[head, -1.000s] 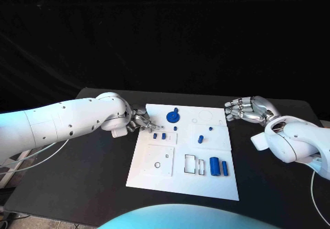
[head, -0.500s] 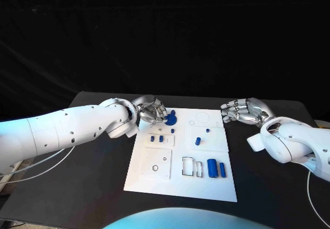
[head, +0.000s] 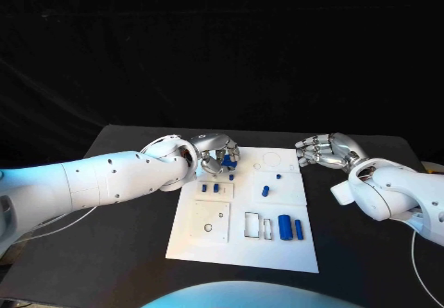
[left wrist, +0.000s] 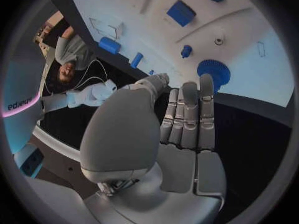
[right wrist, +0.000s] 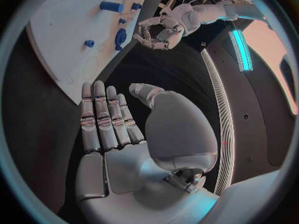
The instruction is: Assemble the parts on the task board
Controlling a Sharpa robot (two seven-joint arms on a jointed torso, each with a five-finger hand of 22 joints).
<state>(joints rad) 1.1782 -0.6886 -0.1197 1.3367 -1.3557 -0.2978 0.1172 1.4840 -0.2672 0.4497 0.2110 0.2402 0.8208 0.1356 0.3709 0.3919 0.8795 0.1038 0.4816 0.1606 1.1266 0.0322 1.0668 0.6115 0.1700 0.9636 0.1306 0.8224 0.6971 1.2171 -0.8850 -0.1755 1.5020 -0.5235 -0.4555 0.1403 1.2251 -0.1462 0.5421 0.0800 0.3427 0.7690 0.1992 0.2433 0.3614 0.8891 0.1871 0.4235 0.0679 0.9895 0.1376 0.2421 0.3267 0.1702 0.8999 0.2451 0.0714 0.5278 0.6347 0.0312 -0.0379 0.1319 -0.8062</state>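
From the head view, your left hand [head: 215, 154] hovers over the task board's [head: 242, 244] far left corner above the blue gear [head: 228, 160], fingers apart, grasping nothing. Your right hand [head: 324, 150] hangs released just beside the board's far right corner. The left wrist view shows fingers [left wrist: 187, 114] extended near the gear [left wrist: 214, 73]. The right wrist view shows a spread, unladen hand [right wrist: 118, 129] over the black surface [right wrist: 37, 149].

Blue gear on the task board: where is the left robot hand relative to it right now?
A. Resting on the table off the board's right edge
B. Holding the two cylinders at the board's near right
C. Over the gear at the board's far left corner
C: in the head view the left robot hand sits over the gear at the board's far left corner.
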